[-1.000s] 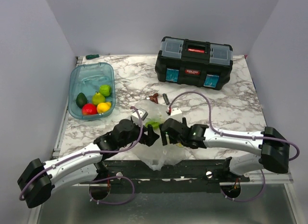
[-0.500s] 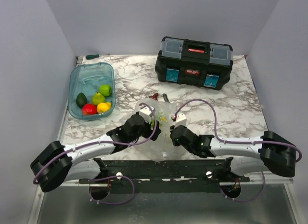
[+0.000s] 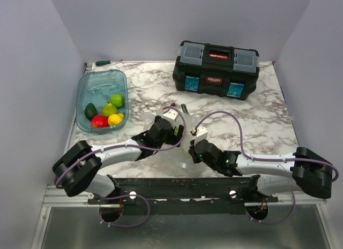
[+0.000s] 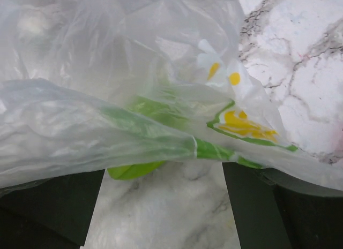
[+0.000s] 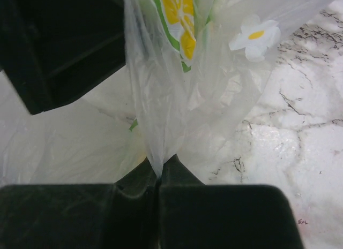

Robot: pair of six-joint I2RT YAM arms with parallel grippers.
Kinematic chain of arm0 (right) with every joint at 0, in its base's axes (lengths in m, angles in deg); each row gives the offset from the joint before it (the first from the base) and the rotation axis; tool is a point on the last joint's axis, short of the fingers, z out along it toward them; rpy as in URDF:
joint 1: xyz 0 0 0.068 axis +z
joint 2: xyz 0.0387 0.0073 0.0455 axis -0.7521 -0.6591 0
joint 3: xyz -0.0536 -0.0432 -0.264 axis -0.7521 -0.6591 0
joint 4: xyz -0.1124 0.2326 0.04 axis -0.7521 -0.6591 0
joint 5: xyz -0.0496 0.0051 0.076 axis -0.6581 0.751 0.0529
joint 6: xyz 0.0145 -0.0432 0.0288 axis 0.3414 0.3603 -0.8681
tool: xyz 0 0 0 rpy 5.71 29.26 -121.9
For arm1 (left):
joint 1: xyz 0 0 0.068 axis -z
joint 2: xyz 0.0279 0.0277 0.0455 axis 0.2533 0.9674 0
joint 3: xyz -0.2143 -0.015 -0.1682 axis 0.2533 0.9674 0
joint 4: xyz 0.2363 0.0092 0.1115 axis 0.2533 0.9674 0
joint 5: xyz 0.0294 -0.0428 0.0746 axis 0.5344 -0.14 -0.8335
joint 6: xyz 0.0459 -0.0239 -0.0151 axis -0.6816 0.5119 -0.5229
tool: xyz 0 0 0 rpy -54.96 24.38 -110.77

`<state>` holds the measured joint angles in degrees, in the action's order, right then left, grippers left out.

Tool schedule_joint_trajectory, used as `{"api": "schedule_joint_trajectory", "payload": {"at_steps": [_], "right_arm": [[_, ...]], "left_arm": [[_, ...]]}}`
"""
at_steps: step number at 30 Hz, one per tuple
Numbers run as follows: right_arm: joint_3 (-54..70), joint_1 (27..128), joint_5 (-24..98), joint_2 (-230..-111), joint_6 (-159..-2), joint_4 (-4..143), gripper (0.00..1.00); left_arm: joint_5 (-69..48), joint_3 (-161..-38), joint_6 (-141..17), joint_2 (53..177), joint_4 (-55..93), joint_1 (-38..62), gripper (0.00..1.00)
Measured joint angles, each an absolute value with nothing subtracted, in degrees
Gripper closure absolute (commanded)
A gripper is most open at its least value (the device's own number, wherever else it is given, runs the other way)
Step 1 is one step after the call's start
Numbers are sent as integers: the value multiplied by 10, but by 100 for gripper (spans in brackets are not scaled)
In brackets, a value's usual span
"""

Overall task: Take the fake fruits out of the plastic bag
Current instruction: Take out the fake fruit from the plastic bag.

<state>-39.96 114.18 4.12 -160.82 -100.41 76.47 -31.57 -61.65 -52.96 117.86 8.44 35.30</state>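
Top view: the plastic bag lies at table centre near the front edge, between the two grippers. The left gripper sits at the bag's 10 o'clock edge with its jaws spread wide. Marble shows between its fingers, and bag film drapes across their tips without being pinched. The right gripper is at the bag's 4 o'clock side, jaws pressed together on a pleat of the film, so it grips the bag. The bag is clear with daisy and yellow-green print. A lime-green shape peeks out under the film edge in the left wrist view (fruit or print, cannot tell).

The teal tub is at 10 o'clock from the bag, well apart. It holds five fake fruits:
- dark green one
- red one
- yellow one
- two lime-green ones and

The black toolbox is at 1 o'clock, lid closed. Small bits of hardware lie at 12 o'clock, just beyond the bag. A green-handled tool lies at the table's far-left corner.
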Motion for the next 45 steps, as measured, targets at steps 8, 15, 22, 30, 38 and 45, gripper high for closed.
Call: {"api": "schedule_joint_trajectory", "payload": {"at_steps": [8,15,22,30,38,45], "right_arm": [[-400,1139,62,-1606,-997,769,99],[-408,1134,70,-1592,-997,769,99],[-414,1132,71,-1581,-999,769,99],[-419,1132,70,-1569,-999,769,99],[-421,1132,70,-1567,-1001,769,99],[-421,1132,70,-1575,-1001,769,99]], "left_arm": [[-315,-669,-542,1270,71,331,10],[-297,-706,-545,1346,64,327,19],[-286,-712,-555,1371,57,323,37],[-273,-707,-560,1351,56,322,55],[-254,-661,-558,1227,77,321,66],[-220,-626,-549,1142,114,319,69]]}}
